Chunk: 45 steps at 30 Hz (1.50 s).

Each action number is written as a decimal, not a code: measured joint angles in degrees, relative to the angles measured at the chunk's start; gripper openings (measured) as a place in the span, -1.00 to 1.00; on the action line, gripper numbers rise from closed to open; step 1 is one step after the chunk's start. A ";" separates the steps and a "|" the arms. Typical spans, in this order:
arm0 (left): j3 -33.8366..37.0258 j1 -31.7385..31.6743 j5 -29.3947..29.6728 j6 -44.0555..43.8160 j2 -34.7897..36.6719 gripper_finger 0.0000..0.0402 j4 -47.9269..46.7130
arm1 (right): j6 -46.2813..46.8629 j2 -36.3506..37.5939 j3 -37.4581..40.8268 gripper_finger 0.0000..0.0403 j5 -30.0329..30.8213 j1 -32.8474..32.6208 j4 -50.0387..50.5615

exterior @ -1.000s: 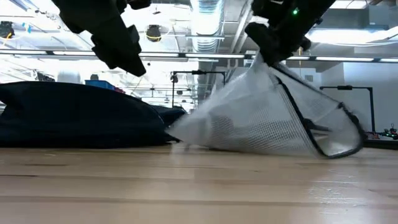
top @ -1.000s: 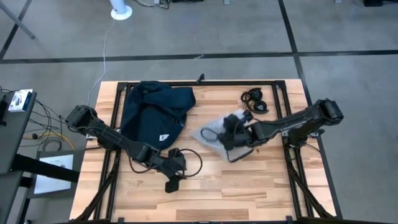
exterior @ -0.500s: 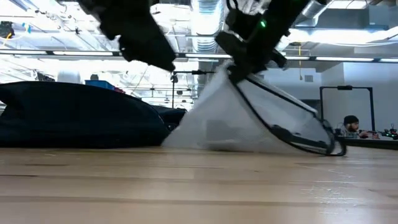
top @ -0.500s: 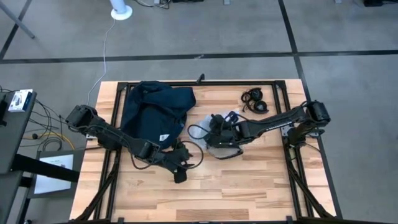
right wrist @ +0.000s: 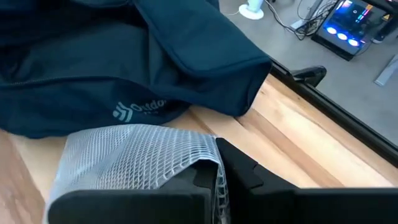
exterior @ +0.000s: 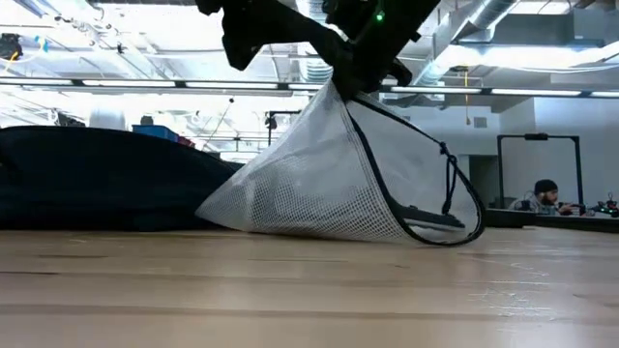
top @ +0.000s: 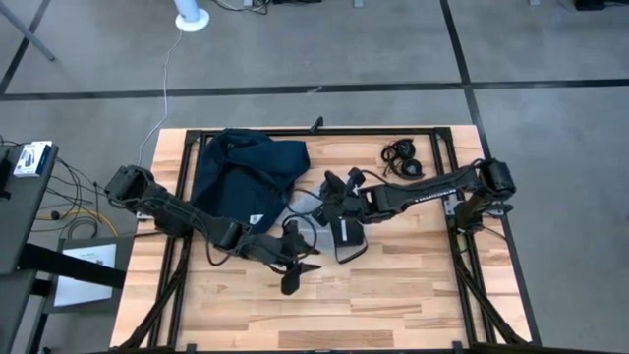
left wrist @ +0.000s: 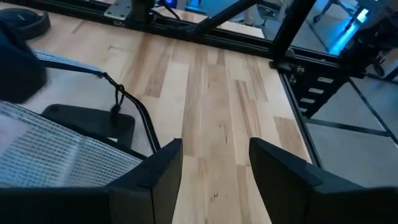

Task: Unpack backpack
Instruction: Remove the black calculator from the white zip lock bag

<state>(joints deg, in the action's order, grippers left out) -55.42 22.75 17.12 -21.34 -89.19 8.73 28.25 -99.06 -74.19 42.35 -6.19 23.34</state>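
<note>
You see the backpack (top: 241, 182) lying flat on the wooden surface (top: 413, 285), near the far edge and toward the left side. It is dark navy, with a small white logo (right wrist: 138, 109) on the fabric that faces the right arm.

Your right gripper (top: 332, 197) is near the middle of the surface, just beside the backpack. It is closed on the top of a white mesh pouch (exterior: 329, 184) and holds that end up, so the pouch hangs like a tent while its lower edge rests on the wood. A black cord (exterior: 447, 188) runs along the rim of the pouch and makes a loop at the side away from the backpack. In the right wrist view the mesh is pressed between the 2 dark fingers (right wrist: 242, 171).

Your left gripper (top: 295, 265) is toward the near edge, close to the pouch but not touching it. Its 2 fingers (left wrist: 280, 165) stand apart with bare wood between them, so it holds nothing.

Near the far right corner lies a pair of black headphones (top: 403, 160), well apart from the pouch. In the low view a person (exterior: 544, 196) sits in the room behind
</note>
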 joint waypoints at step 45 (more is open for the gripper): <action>-6.61 2.33 5.58 -8.16 -2.12 -0.99 -18.86 | 1.76 14.48 1.79 -0.03 -22.73 -13.47 34.35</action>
<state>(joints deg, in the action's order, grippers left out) -62.03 25.08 22.70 -29.50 -91.30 -10.13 30.02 -84.58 -72.40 19.61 -19.66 57.70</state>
